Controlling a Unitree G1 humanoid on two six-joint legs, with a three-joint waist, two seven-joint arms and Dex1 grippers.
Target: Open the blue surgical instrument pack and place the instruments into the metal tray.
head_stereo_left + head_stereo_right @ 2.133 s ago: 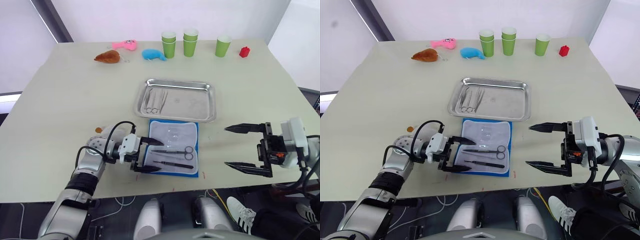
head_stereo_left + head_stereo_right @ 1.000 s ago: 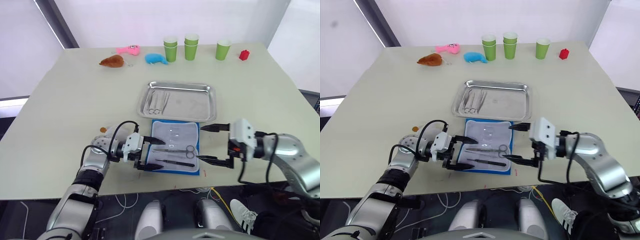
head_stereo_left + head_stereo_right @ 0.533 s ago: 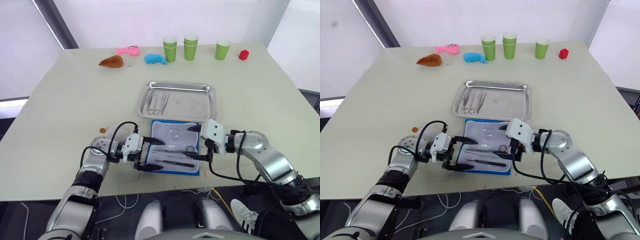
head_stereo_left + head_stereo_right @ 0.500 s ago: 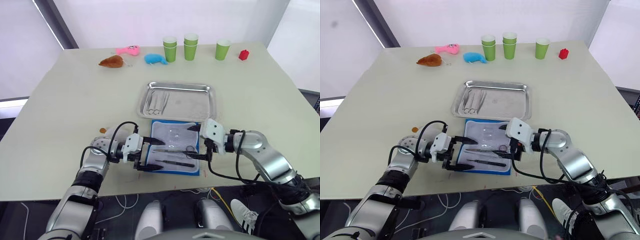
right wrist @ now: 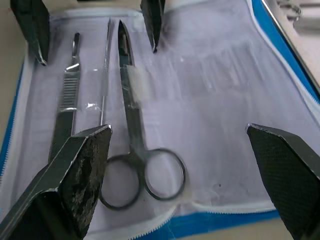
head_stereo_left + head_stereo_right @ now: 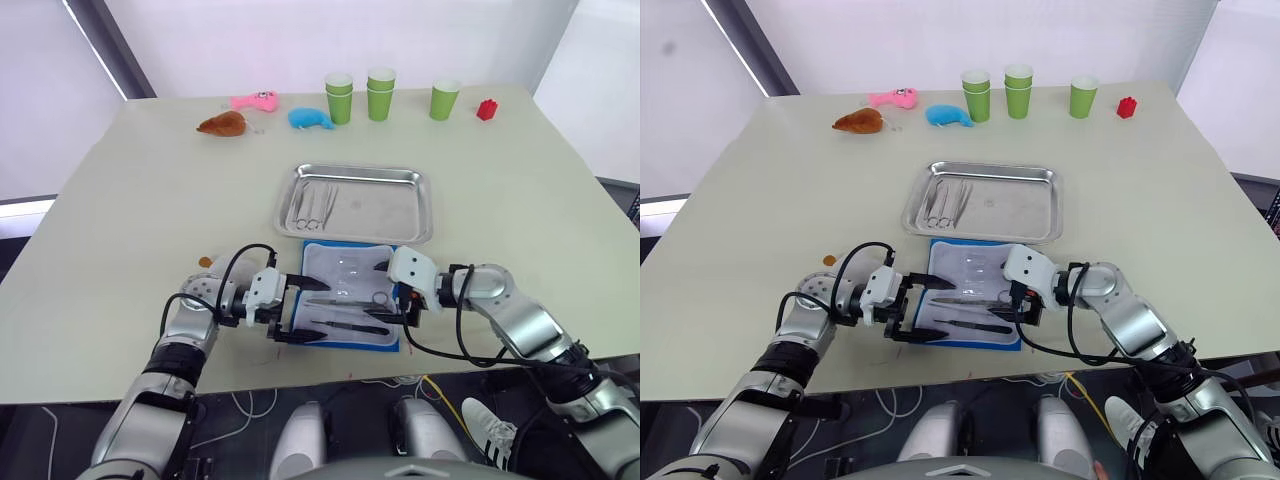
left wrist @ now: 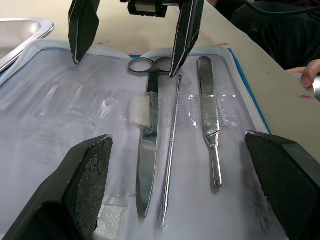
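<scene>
From the left eye view, I see the blue pack (image 6: 349, 296) lying open on the table (image 6: 130, 200), its pale lining up, just at 6 o'clock of the metal tray (image 6: 354, 202). My left gripper (image 6: 300, 312) sits at the pack's 9 o'clock edge with its 2 fingers spread wide, grasping nothing. My right gripper (image 6: 391, 294) faces it from the 3 o'clock edge, fingers also spread and empty. 2 or 3 instruments (image 6: 311, 203) already lie in the tray's left end. At 12 o'clock along the far edge stand green cups (image 6: 380, 92), a red block (image 6: 487, 108), a blue toy (image 6: 311, 118), a pink toy (image 6: 256, 100) and a brown toy (image 6: 222, 124).

In the left wrist view, 3 tools lie on the lining under clear straps: scissors (image 7: 148, 132), a thin probe (image 7: 171, 146) just beside them, and a ridged-handle tool (image 7: 209, 120) a little apart. The right gripper's fingers (image 7: 186, 27) hang over the scissor rings, 1 tip close above the probe's end. A person's fingertip (image 7: 306, 75) shows off the table.

In the right wrist view, the scissors (image 5: 131, 131) lie between my spread fingers (image 5: 80, 180), rings nearest, with the probe (image 5: 104, 79) and ridged tool (image 5: 66, 110) alongside.
</scene>
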